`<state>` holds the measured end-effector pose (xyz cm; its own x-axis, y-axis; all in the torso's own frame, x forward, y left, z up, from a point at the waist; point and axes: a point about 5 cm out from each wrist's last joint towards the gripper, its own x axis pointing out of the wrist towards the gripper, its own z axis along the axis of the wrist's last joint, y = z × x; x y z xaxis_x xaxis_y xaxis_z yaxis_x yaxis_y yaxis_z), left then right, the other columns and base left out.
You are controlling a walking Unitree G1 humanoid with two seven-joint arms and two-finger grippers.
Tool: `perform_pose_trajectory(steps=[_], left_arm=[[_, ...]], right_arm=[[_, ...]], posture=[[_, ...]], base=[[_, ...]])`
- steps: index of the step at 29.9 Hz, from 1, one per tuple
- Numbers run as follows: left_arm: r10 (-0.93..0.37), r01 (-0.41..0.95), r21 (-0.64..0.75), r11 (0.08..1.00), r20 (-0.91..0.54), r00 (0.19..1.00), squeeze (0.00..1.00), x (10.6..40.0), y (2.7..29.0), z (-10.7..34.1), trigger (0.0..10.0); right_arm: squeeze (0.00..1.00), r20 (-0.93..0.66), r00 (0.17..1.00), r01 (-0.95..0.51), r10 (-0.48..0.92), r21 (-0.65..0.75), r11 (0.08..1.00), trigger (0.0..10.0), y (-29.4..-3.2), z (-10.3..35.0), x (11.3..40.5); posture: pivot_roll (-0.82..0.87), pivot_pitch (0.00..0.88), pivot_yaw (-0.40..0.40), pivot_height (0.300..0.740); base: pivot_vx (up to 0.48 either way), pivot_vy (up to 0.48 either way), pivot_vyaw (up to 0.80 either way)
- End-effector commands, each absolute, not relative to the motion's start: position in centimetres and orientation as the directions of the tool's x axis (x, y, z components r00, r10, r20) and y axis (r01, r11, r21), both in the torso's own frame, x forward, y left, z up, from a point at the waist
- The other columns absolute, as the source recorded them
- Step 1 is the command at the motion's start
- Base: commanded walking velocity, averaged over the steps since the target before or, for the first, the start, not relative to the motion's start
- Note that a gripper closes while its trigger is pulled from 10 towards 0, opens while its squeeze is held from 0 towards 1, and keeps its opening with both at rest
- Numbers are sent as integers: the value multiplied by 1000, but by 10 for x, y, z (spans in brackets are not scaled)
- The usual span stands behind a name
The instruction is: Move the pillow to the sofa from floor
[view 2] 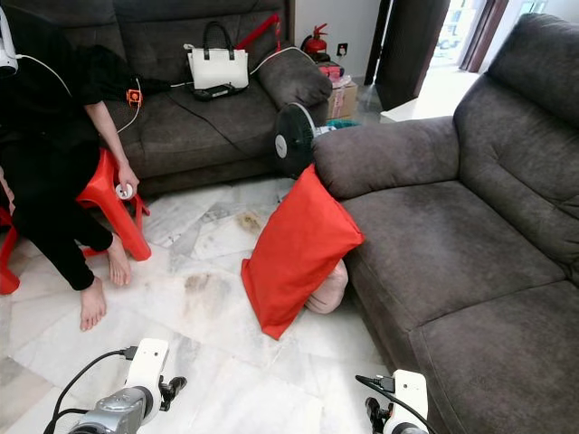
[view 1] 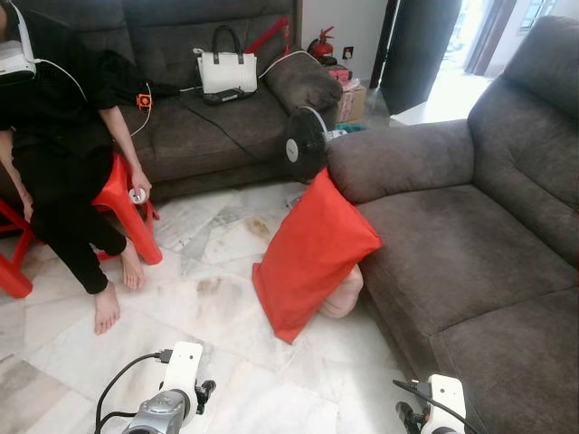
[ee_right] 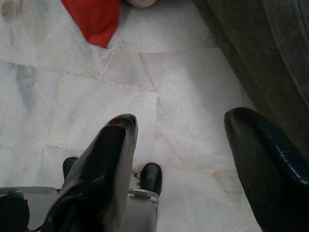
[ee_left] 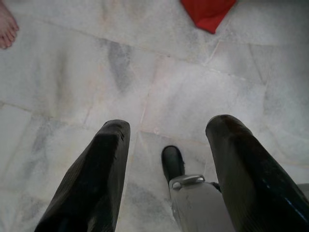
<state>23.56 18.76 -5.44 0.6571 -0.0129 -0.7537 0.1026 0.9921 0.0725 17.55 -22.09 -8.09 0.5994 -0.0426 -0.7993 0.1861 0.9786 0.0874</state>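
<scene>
A red pillow (view 1: 310,255) stands on its corner on the marble floor, leaning against the front of the grey sofa (view 1: 452,262) on the right, below its armrest. A pale round object (view 1: 344,295) lies behind the pillow's base. My left gripper (ee_left: 166,145) hangs low over bare tiles, open, with the pillow's corner (ee_left: 208,14) far ahead. My right gripper (ee_right: 181,140) is open too, above the floor beside the sofa's base (ee_right: 270,63), with the pillow's corner (ee_right: 96,21) ahead. Both wrists (view 1: 172,398) show at the bottom of the eye views.
A person (view 1: 63,154) sits on a red stool (view 1: 122,194) at the left, bare feet on the floor. A second grey sofa (view 1: 199,108) at the back holds a white handbag (view 1: 226,70). A black fan (view 1: 303,145) stands between the sofas.
</scene>
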Motion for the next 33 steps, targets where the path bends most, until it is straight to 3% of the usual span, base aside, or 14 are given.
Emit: perform_pose_trajectory(steps=[1, 30, 33], left_arm=[[-14, 99, 67, 993, -758, 652, 0, 233, 189, -56, 10000], [-15, 104, 69, 992, -762, 647, 0, 233, 190, -56, 10000], [-15, 105, 70, 992, -763, 646, 0, 233, 190, -56, 10000]], right_arm=[[0, -798, 601, 194, -43, 94, 977, 10000, -220, -80, 177], [0, -793, 608, 174, -43, 80, 982, 10000, -220, -79, 179], [0, -791, 610, 169, -40, 80, 982, 10000, -220, -79, 179]], posture=[[81, 0, -31, 740], [83, 0, -30, 740], [84, 0, -31, 740]], base=[[274, 0, 0], [301, 0, 0], [310, 0, 746]])
